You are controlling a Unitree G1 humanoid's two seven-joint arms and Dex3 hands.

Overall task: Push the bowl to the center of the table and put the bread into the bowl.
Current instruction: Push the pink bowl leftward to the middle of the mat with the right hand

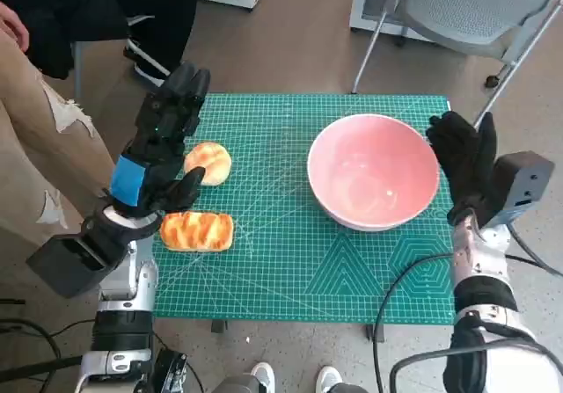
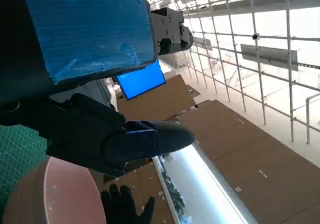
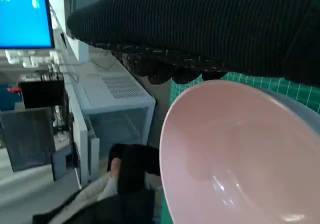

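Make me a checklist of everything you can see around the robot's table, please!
Surface: green cutting mat with a grid covering the small table.
Job's things: empty pink round bowl on the mat's right half, not yet centred; round golden bread roll and ridged oblong golden bread loaf on the left, both outside the bowl.
Clutter: nothing seen.
Hands: left hand above the breads, holding nothing, fingers apart; right hand open at the bowl's right rim, contact unclear.
Cables: black cables looping by the right forearm.
Surroundings: seated person's legs at left; grey mesh chair behind the table; shoes at the near edge.
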